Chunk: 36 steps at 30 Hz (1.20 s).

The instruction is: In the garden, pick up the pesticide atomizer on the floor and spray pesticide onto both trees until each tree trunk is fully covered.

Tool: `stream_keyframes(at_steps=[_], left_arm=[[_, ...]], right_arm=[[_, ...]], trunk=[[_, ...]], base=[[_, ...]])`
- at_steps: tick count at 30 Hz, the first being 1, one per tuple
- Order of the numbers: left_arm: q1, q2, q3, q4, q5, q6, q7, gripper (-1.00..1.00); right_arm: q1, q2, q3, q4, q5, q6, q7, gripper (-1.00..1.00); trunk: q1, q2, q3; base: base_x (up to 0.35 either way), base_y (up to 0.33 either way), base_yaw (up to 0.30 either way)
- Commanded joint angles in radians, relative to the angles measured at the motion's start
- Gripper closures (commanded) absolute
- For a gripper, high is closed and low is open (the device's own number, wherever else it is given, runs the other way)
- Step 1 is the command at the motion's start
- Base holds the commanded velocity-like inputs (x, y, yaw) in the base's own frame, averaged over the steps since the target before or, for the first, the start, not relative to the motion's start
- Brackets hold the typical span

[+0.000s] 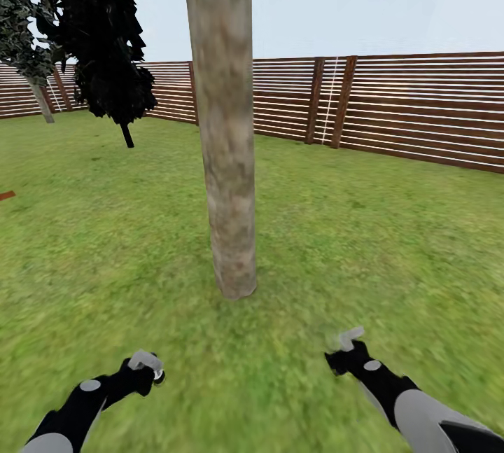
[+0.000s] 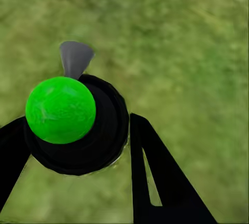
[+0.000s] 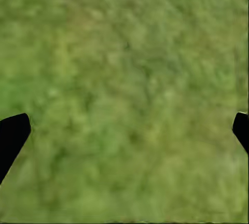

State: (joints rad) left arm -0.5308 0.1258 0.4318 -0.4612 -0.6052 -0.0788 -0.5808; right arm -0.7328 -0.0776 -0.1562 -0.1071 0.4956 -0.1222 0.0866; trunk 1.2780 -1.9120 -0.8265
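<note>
Top of the tree trunk runs out of the head view's upper edge, so no idea what the crown looks like, and the whole lawn is pretty smeared, no fine detail to be had. No whitish specks that I can make out on the bark either, though at this blur I wouldn't swear to it. The trunk itself is a thick, straight, blotchy grey-brown and tan post with no branches low down, planted in the grass dead ahead of the robot, roughly between the two arms and beyond them. Behind it runs the brown slatted fence, and off to the left there's a dark leafy thin-trunked tree. The pesticide atomizer sits in the left gripper: in the left wrist view it's a round black body with a bright green ball on it and a small grey nozzle-ish bit sticking out, with dark fingers pressed in on either side, so that gripper is clamped on it. In the head view it's mostly hidden behind the pale fingertips, just a dark nub. The right gripper hovers over bare grass with its fingers spread to the frame's edges, nothing between them, so wide apart and empty.
</note>
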Motion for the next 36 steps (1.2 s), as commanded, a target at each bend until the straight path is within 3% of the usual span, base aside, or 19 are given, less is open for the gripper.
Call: stream_keyframes(at_steps=[1, 2, 3, 4, 6, 7, 10, 12, 14, 17, 19, 23, 31, 36], left_arm=[[0.000, 0.000, -0.002, 0.027, 0.048, 0.004, 0.030, 1.00], [0.000, -0.002, -0.001, 0.048, 0.068, 0.015, 0.053, 1.00], [0.000, -0.004, -0.001, 0.064, 0.081, 0.040, 0.100, 1.00], [0.000, -0.020, 0.001, 0.082, 0.096, 0.085, 0.193, 1.00], [0.000, -0.060, 0.001, 0.091, 0.111, 0.124, 0.278, 1.00], [0.000, -0.103, -0.001, 0.093, 0.113, 0.132, 0.297, 1.00], [-0.001, -0.122, -0.001, 0.085, 0.111, 0.141, 0.311, 1.00], [-0.007, -0.123, 0.000, 0.079, 0.140, 0.219, 0.344, 1.00], [-0.007, -0.141, 0.000, 0.084, 0.190, 0.305, 0.430, 1.00], [-0.007, -0.172, -0.007, 0.080, 0.200, 0.320, 0.556, 1.00], [-0.008, -0.194, -0.009, 0.079, 0.201, 0.321, 0.593, 1.00], [-0.008, -0.216, -0.010, 0.079, 0.202, 0.322, 0.597, 1.00], [-0.013, -0.218, -0.013, 0.075, 0.202, 0.322, 0.588, 1.00], [-0.022, -0.222, -0.013, 0.037, 0.202, 0.336, 0.591, 1.00]], right_arm=[[0.015, -0.029, -0.011, 0.007, -0.023, 0.000, -0.020, -1.00], [0.031, -0.044, -0.018, 0.017, -0.053, 0.000, -0.025, -1.00], [0.058, -0.052, -0.029, 0.031, -0.126, -0.003, -0.026, -1.00], [0.108, -0.056, -0.035, 0.040, -0.246, -0.038, -0.026, -1.00], [0.162, -0.055, -0.037, 0.047, -0.304, -0.126, -0.024, -1.00], [0.188, -0.054, -0.037, 0.049, -0.315, -0.177, -0.024, -1.00], [0.193, -0.056, -0.038, 0.050, -0.317, -0.186, -0.025, -1.00], [0.194, -0.055, -0.038, 0.050, -0.319, -0.185, -0.026, -1.00], [0.195, -0.053, -0.039, 0.051, -0.322, -0.185, -0.027, -1.00], [0.194, -0.050, -0.040, 0.051, -0.323, -0.185, -0.027, -1.00], [0.195, -0.050, -0.040, 0.051, -0.324, -0.185, -0.027, -1.00], [0.194, -0.050, -0.041, 0.052, -0.323, -0.185, -0.027, -1.00], [0.194, -0.050, -0.042, 0.052, -0.322, -0.185, -0.027, -1.00], [0.194, -0.050, -0.042, 0.052, -0.324, -0.185, -0.027, -1.00]], trunk=[[0.000, 0.000, 0.000], [0.000, 0.000, 0.000], [0.000, 0.000, 0.000], [0.000, 0.000, 0.000], [0.000, 0.000, 0.000], [0.000, 0.000, 0.000], [0.000, 0.000, 0.000], [0.000, 0.000, 0.000], [0.000, 0.000, 0.000], [0.000, 0.000, 0.000], [0.000, 0.000, 0.000], [0.000, 0.000, 0.000], [0.000, 0.000, 0.000], [0.000, 0.000, 0.000]], base=[[0.000, 0.000, 0.000], [0.000, 0.000, 0.000], [0.000, 0.000, 0.000], [0.000, 0.000, 0.000], [0.000, 0.000, 0.000], [0.000, 0.000, 0.000], [0.000, 0.000, 0.000], [0.000, 0.000, 0.000], [0.000, 0.000, 0.000], [0.120, 0.000, 0.000], [0.295, 0.000, 0.000], [0.331, 0.000, -0.035], [0.311, 0.059, -0.248], [0.060, 0.019, -0.265]])
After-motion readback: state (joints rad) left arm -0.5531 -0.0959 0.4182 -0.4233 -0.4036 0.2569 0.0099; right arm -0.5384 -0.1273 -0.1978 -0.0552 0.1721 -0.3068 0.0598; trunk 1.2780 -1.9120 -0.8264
